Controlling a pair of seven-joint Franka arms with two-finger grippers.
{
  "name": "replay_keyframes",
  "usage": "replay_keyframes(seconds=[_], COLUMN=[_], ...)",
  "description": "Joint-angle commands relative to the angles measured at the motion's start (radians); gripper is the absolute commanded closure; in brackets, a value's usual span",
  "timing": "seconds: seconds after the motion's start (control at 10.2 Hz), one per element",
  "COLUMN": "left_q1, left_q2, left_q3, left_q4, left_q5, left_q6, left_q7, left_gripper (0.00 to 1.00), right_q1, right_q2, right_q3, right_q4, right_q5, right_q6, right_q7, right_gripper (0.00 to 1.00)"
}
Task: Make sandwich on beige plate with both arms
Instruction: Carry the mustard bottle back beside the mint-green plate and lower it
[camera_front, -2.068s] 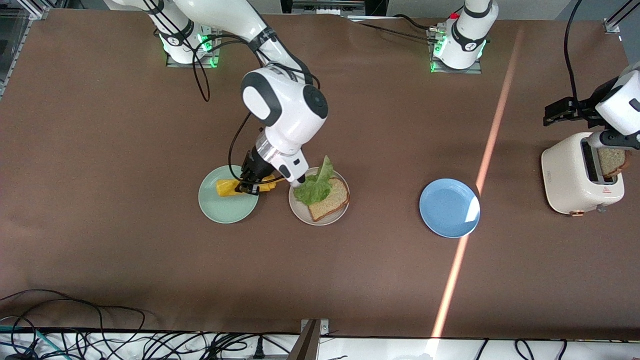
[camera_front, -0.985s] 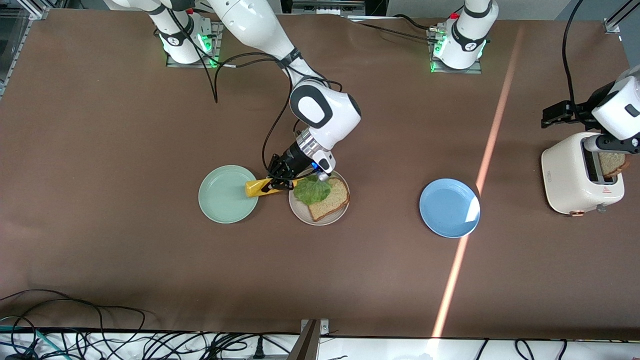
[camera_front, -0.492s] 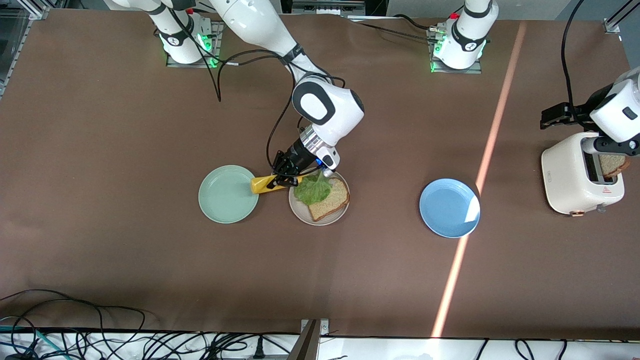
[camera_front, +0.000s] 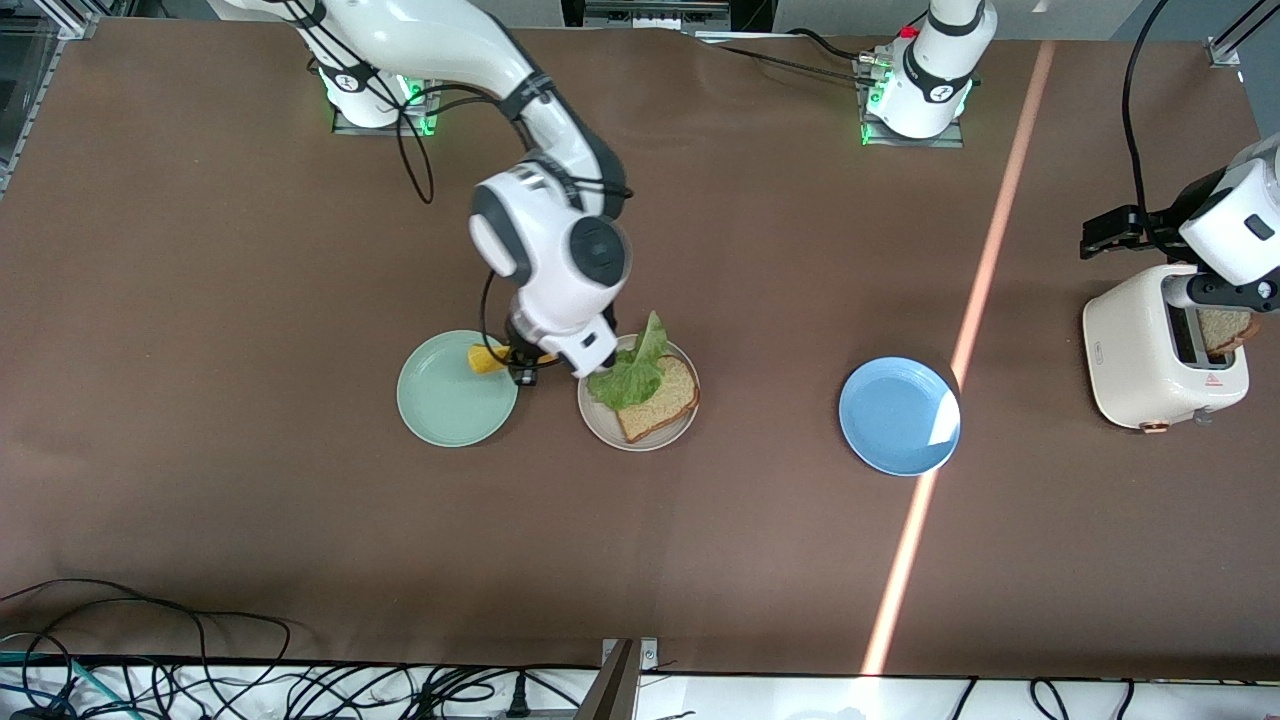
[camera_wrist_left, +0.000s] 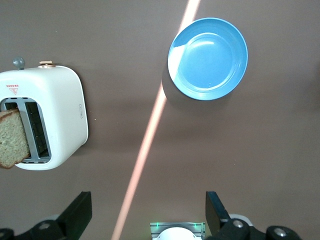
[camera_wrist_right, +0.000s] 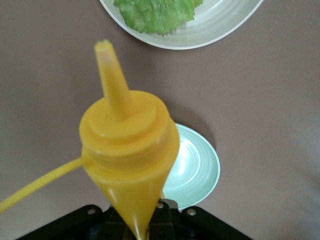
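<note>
The right claw (camera_front: 522, 368), clamped on a yellow squeeze bottle (camera_wrist_right: 127, 150), hangs over the gap between the mint plate (camera_front: 445, 400) and the beige plate (camera_front: 600, 418). The beige plate carries one toast slice (camera_front: 660, 400) with lettuce (camera_front: 630, 375) on it. The left claw (camera_wrist_left: 147, 215), fingers apart, hangs above the toaster (camera_front: 1150, 350), where a second slice (camera_front: 1222, 328) stands. A blue plate (camera_front: 898, 416) lies on the desk (camera_front: 250, 250) between the beige plate and the toaster.

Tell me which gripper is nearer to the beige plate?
The right. The right gripper, shut on the yellow squeeze bottle, is beside the beige plate. The left gripper is open over the toaster.
</note>
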Motion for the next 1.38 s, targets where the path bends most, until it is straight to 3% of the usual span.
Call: replay_keyframes(seconds=[0.0, 0.79, 1.28], left_q1=[0.000, -0.016, -0.023], left_q2=[0.019, 0.034, 0.034], left_q3=[0.000, 0.000, 0.000], left_q4=[0.024, 0.053, 0.045], left_q5=[-0.016, -0.013, -0.011], left_q6=[-0.014, -0.014, -0.031], left_q7=[-0.009, -0.012, -0.011], left_gripper=[0.00, 0.00, 0.00], right_q1=[-0.094, -0.501, -0.691], right_q2=[-0.056, -0.036, 0.090], right_q3=[0.026, 0.022, 0.022], right_q4=[-0.012, -0.083, -0.098], right_q5=[0.177, 0.753, 0.947], right_q6=[-0.023, -0.112, -0.199], right_q7=[-0.136, -0.793, -1.195], right_gripper=[0.92, 0.92, 0.92])
